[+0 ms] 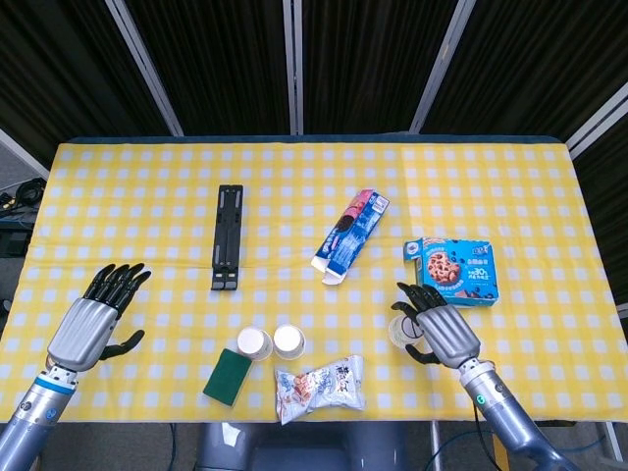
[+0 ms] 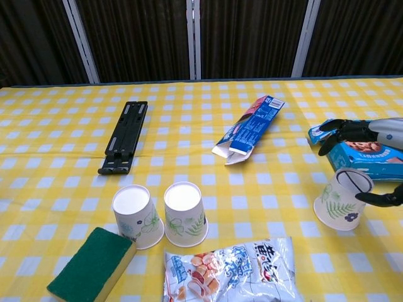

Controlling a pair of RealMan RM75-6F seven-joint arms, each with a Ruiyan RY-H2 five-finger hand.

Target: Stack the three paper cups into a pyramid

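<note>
Three floral paper cups stand upside down near the table's front edge. Two stand side by side, the left cup [image 1: 253, 343] [image 2: 135, 216] and the middle cup [image 1: 288, 340] [image 2: 184, 213]. The third cup [image 1: 400, 332] [image 2: 343, 198] stands alone to the right. My right hand [image 1: 439, 331] [image 2: 379, 132] hovers over this third cup, fingers [image 2: 343, 129] spread above it and thumb [image 2: 381, 199] beside its right wall, gripping nothing. My left hand [image 1: 93, 324] rests open at the table's left side, far from the cups, and appears only in the head view.
A green sponge [image 1: 228, 377] [image 2: 93, 264] and a snack bag [image 1: 319, 385] [image 2: 233, 267] lie just in front of the cup pair. A blue cookie box [image 1: 456, 270] [image 2: 368, 151] sits behind the third cup. A black bracket [image 1: 226, 237] and a blue carton [image 1: 351, 235] lie mid-table.
</note>
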